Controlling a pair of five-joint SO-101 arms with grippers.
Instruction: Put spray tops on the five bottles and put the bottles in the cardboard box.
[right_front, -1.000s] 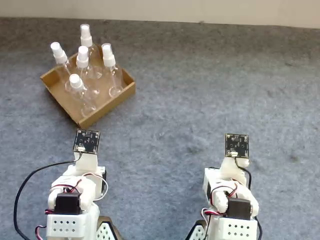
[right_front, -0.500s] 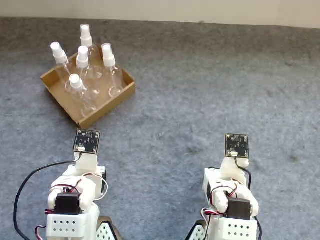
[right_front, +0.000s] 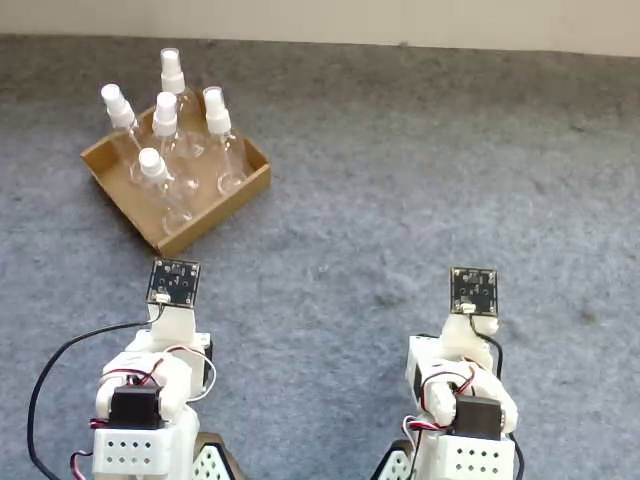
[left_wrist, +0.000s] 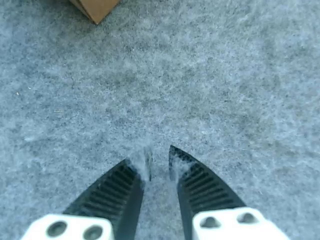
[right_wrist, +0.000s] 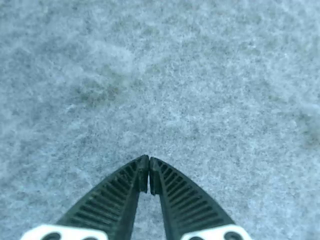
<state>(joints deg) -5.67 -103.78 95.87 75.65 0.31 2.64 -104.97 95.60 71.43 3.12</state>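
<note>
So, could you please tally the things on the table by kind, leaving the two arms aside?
Bottles: 5
Spray tops: 5, one on each bottle
Cardboard box: 1, holding all the bottles
Total: 11

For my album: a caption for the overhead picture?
Five spray-topped bottles stand in the cardboard box, with the left arm and right arm parked short of it.
</note>
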